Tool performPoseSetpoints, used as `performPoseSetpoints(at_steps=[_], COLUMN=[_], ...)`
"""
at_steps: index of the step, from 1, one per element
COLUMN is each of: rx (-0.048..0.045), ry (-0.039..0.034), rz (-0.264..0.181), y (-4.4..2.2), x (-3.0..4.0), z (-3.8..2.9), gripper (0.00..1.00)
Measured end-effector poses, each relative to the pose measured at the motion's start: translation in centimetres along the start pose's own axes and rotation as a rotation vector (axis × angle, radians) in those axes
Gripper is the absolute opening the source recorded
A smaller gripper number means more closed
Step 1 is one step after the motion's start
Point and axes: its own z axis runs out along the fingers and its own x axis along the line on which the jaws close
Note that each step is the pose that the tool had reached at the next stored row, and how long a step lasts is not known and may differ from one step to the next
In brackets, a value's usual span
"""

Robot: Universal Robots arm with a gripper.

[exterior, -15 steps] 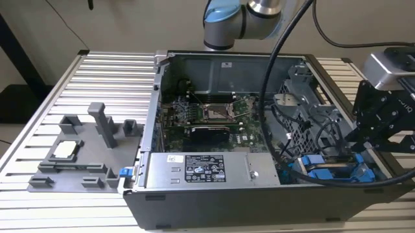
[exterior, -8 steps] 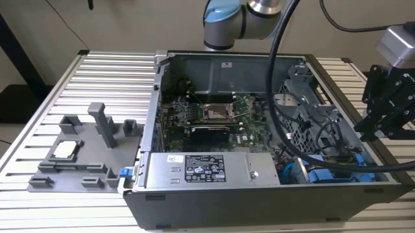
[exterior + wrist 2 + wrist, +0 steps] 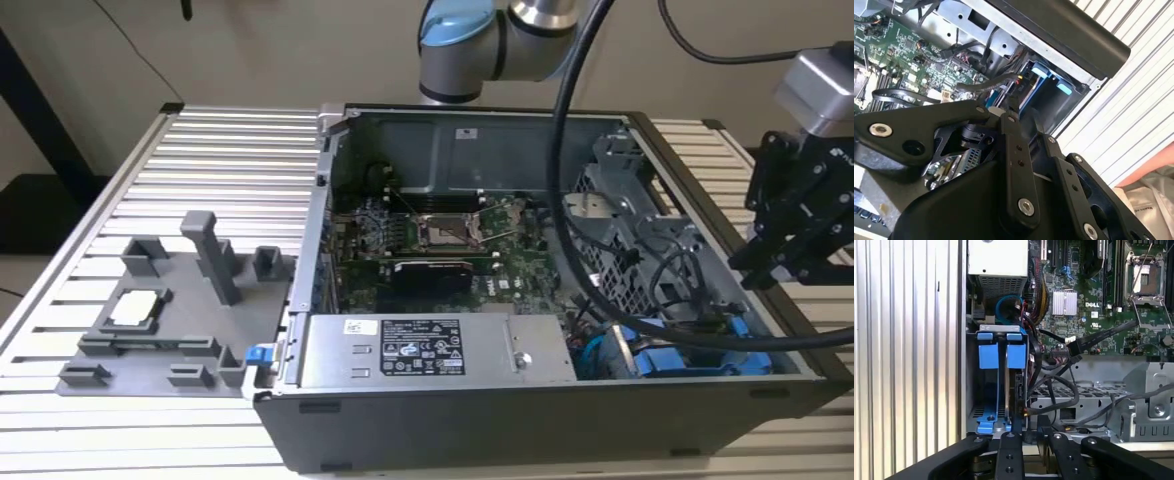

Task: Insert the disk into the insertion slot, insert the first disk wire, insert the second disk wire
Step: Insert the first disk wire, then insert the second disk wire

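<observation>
we see the gripper (image 3: 1029,436) hanging over the open computer case (image 3: 534,440) near its wall at the exterior view's right, above the corner that holds the insertion slot (image 3: 999,329). it is partly open, but we cannot tell whether it pinches anything. the disk (image 3: 1018,390) stands on edge inside that slot, just ahead of the gripper in the first wrist view, with its long axis running away from the gripper and deeper into the bay, so we judge the disk step done. the slot is dull grey sheet metal with glossy bright blue plastic clips, and a perforated metal wall (image 3: 1079,395) stands beside it. a thin black wire (image 3: 1054,405), round and limp, curves in to end at the disk's near edge, but we cannot tell if it is seated there. a flat-plugged wire (image 3: 1074,346) lies loose, apart from the disk, over the green motherboard (image 3: 1074,305). the grey power-supply box (image 3: 434,350) is boxy and labelled, and the ribbed metal table (image 3: 214,180) lies under everything.
</observation>
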Motion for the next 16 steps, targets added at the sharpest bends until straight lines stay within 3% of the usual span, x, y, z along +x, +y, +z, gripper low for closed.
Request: performPoseSetpoints(at_steps=[12,16], rx=[0.0,0.0004], ry=[-0.0001,-0.0001], rz=[0.0,0.0], y=[0.32,0.94], x=[-3.87,-4.25], z=[0.38,0.44], gripper=[0.27,0.27])
